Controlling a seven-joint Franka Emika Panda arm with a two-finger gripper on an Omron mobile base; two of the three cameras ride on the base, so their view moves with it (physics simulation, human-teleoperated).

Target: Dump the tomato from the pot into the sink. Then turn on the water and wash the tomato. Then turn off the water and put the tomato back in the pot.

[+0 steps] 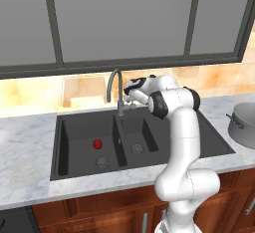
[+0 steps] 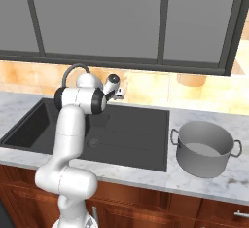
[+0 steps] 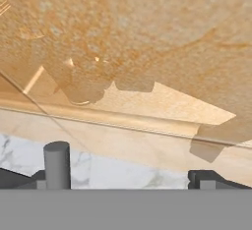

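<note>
A black double-basin sink sits in the marble counter, the empty grey pot stands on the counter to its right, the gripper hovers with jaws apart beside the faucet, and the tomato lies in the wide left basin.

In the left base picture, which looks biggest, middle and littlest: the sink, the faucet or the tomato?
1. The sink, by far the widest.
2. The faucet, tall but thin.
3. The tomato, a tiny red ball lying in the wide basin.
</note>
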